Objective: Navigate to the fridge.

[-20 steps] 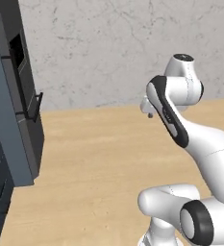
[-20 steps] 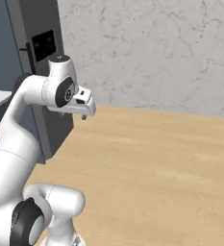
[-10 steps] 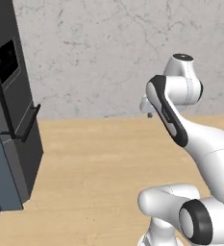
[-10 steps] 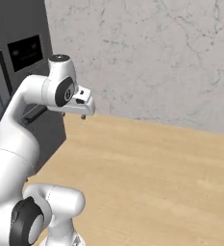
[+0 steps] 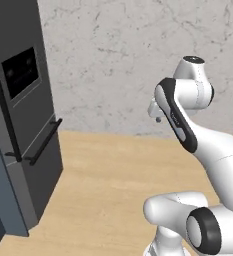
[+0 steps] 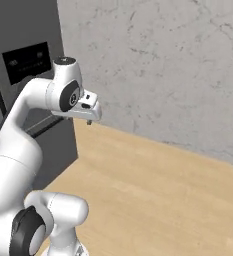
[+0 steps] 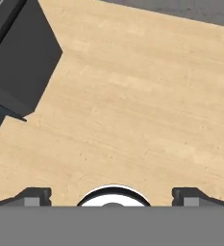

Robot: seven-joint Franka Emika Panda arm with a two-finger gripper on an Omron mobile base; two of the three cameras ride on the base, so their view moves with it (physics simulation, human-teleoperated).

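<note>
The fridge (image 5: 23,125) is being seen at nine o'clock in the left base view, standing on the wooden floor (image 5: 113,185) against the grey wall (image 5: 113,60), while the end effector (image 7: 112,194) is being held spread and empty above the floor.

My fridge (image 5: 23,130) at the frame's left looks like matt dark grey metal with a glossy black panel. Floor (image 5: 108,185) is smooth pale wood, back wall (image 5: 113,55) rough mottled grey stone.
</note>
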